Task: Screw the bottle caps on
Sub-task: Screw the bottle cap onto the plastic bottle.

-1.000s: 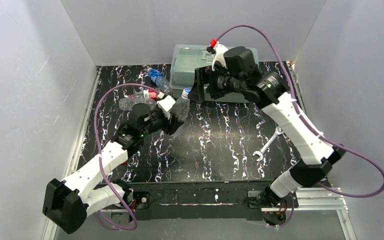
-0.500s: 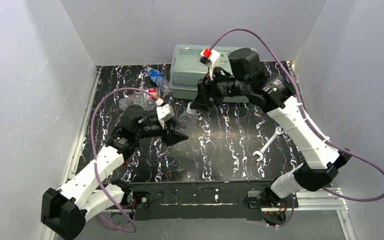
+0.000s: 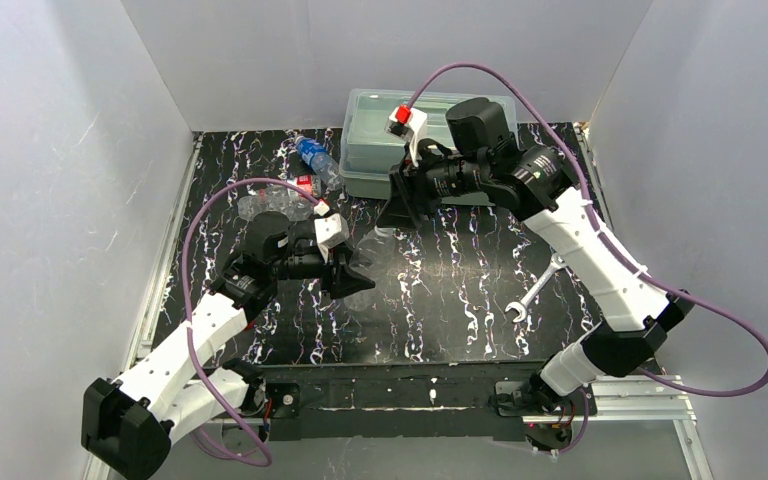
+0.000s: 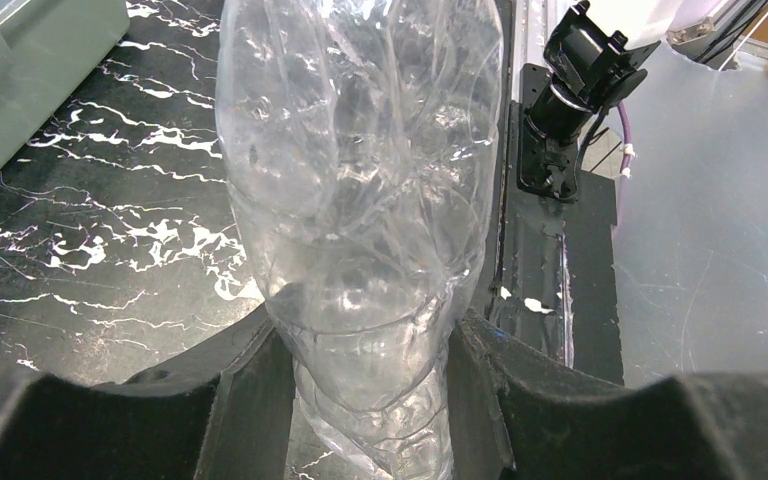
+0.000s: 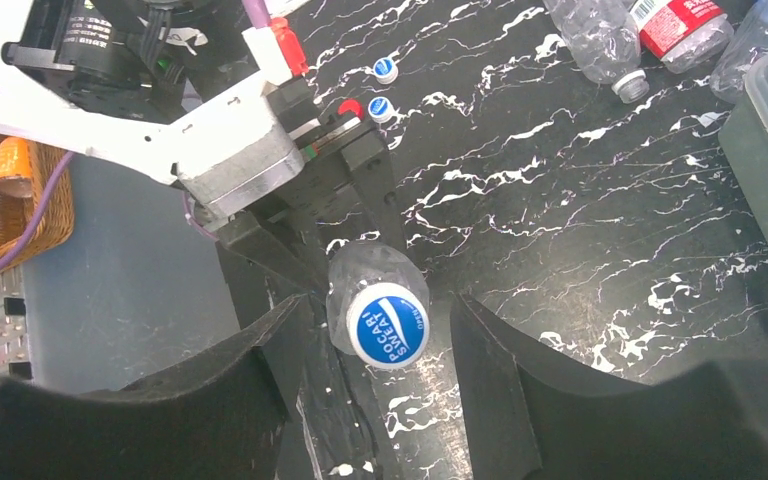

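My left gripper (image 4: 370, 335) is shut on a plain clear bottle (image 4: 360, 200), its fingers (image 4: 250, 400) pressing the crumpled lower body from both sides. The bottle (image 3: 368, 245) slants up from the left gripper (image 3: 353, 277) toward my right gripper (image 3: 390, 213). A blue and white cap (image 5: 389, 325) sits on the bottle's neck. My right gripper (image 5: 378, 300) straddles this cap, open, with a gap on each side. Two blue and white caps (image 5: 385, 69) and a red cap (image 5: 349, 107) lie loose on the table.
A red-label bottle (image 3: 285, 192) and a blue-label bottle (image 3: 315, 158) lie at the back left. A translucent lidded box (image 3: 370, 140) stands behind the right gripper. A silver wrench (image 3: 535, 290) lies at the right. Grey walls close in three sides.
The right gripper has swung toward the front over the bottle's capped end, and its jaws have narrowed. The left arm has drawn the bottle nearer and tilted it lower.
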`<state>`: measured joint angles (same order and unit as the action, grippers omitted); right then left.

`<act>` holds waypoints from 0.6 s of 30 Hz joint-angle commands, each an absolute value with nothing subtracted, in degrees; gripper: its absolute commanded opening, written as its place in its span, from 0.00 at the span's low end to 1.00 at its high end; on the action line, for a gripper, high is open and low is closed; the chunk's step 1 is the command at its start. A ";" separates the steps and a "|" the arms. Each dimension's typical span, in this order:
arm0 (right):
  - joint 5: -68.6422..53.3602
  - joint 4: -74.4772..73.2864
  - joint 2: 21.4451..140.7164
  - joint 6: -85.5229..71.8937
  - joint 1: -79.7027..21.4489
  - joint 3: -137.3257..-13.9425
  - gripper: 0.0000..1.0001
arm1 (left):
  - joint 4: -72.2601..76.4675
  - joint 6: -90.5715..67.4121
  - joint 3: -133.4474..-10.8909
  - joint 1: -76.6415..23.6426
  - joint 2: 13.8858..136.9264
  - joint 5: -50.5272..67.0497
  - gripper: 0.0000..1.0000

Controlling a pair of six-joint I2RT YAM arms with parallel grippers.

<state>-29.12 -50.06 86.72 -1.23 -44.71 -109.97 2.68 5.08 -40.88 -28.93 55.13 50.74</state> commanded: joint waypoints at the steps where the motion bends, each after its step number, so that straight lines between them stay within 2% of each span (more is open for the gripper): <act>1: -29.57 -50.23 87.01 -0.15 -44.82 -110.10 0.62 | 2.23 5.82 -42.54 -28.56 53.51 52.43 0.00; 9: -28.96 -50.48 86.68 -0.17 -44.82 -108.75 0.59 | 2.20 5.76 -42.54 -28.62 53.53 52.12 0.00; 18: -29.12 -50.53 86.50 -0.14 -44.82 -107.70 0.48 | 2.29 5.71 -42.63 -28.58 53.54 51.80 0.00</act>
<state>-28.88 -51.03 87.39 -1.17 -44.71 -107.79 2.42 5.30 -40.88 -28.93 54.85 50.72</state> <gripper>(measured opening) 0.499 0.457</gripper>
